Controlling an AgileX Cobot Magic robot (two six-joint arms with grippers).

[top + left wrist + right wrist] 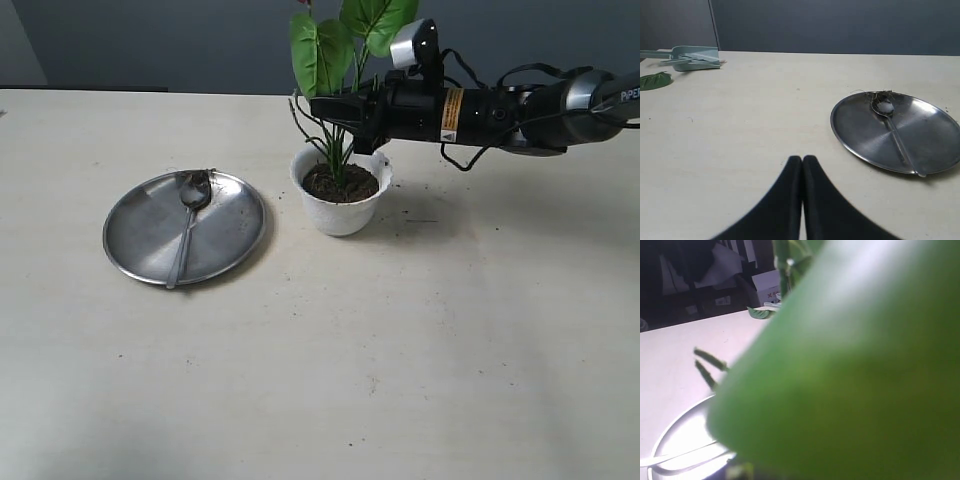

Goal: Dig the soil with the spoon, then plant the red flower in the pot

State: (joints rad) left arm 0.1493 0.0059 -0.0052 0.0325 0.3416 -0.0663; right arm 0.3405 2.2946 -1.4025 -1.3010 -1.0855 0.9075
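The white pot (pixel 342 212) stands mid-table with dark soil (pixel 356 185) in it. The red flower (pixel 322 52) stands upright in that soil; its broad green leaves rise above the pot and only a bit of red petal shows at the top edge. My right gripper (pixel 332 113) reaches in from the right at stem height, just above the pot's rim. A leaf (pixel 850 365) fills the right wrist view and hides its jaws. The spoon (pixel 187 228) lies in the steel plate (pixel 140 240), soil crumbs on its bowl (pixel 885 106). My left gripper (pixel 802 160) is shut and empty, short of the plate (pixel 860 135).
A pale green scoop (pixel 692 55) and a loose green leaf (pixel 655 80) lie at the table's far side in the left wrist view. No soil crumbs are scattered around the pot. Boxes and dark clutter stand beyond the table edge in the right wrist view.
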